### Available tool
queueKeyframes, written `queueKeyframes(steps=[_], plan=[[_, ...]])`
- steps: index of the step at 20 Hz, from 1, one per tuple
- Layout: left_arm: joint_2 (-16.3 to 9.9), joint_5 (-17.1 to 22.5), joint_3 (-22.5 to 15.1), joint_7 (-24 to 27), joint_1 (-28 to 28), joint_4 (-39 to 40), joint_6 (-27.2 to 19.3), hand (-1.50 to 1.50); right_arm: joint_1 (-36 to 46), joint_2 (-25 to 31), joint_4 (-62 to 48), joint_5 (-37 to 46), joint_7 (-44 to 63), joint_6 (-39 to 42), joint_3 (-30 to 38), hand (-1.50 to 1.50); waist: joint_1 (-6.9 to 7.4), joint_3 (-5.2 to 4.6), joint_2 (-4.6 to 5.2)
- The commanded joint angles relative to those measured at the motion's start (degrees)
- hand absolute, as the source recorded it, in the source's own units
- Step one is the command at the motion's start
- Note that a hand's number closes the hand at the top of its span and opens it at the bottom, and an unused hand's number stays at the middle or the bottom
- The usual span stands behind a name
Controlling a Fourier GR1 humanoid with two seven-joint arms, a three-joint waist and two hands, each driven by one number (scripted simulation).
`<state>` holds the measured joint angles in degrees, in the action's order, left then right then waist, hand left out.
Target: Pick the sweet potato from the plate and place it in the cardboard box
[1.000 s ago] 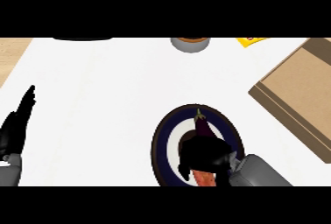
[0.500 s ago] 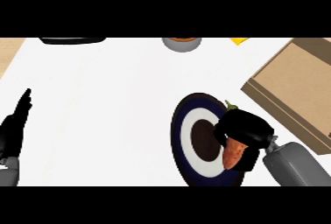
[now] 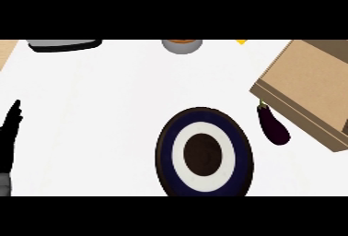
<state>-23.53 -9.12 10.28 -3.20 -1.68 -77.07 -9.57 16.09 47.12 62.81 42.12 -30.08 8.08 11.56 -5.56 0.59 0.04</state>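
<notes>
The round plate [image 3: 204,186], dark blue with a white ring and a brown middle, lies at the lower centre of the head view with nothing on it. No sweet potato shows anywhere. The cardboard box [image 3: 314,87] stands at the right edge, its top toward me. My left hand [image 3: 10,133] rests open at the left edge, fingers up. My right hand and its forearm are out of the picture.
A dark purple eggplant [image 3: 273,124] lies on the white counter between the plate and the box. A grey bowl with orange contents [image 3: 181,45], a dark pan [image 3: 65,44] and a yellow item [image 3: 241,41] sit along the far edge.
My right hand, which held the orange sweet potato over the plate, moved right and left the view with it. The plate is now bare and the eggplant shows.
</notes>
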Motion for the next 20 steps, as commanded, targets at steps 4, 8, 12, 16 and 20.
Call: queueKeyframes(steps=[4,8,12,16,20], plan=[[-0.41,0.28,-1.55,-0.34,-1.7,-1.45,2.48,0.0,0.75,12.0,-15.73,-11.64,-20.2,-2.78,18.02,1.5,3.93,-0.08,0.41],[1.01,-0.42,-3.32,0.94,-0.54,-2.55,2.79,0.0,1.54,16.19,-28.06,-12.24,-31.12,-2.09,20.47,1.5,6.67,-0.15,0.62],[-0.73,-0.34,-2.28,-0.03,-6.23,1.13,4.16,0.0,10.61,18.74,-32.28,-12.69,-28.93,6.46,17.1,1.5,7.61,-0.4,0.68],[2.7,-2.63,-5.13,-0.76,-5.06,-0.56,1.77,0.0,16.45,16.81,-35.99,-13.2,-25.49,9.52,14.99,1.5,8.65,-0.38,0.81],[2.49,-2.69,-4.9,-2.94,-5.84,-1.18,2.28,0.0,24.0,15.86,-37.94,-12.35,-20.18,10.95,12.52,1.5,8.41,-0.45,0.6]])
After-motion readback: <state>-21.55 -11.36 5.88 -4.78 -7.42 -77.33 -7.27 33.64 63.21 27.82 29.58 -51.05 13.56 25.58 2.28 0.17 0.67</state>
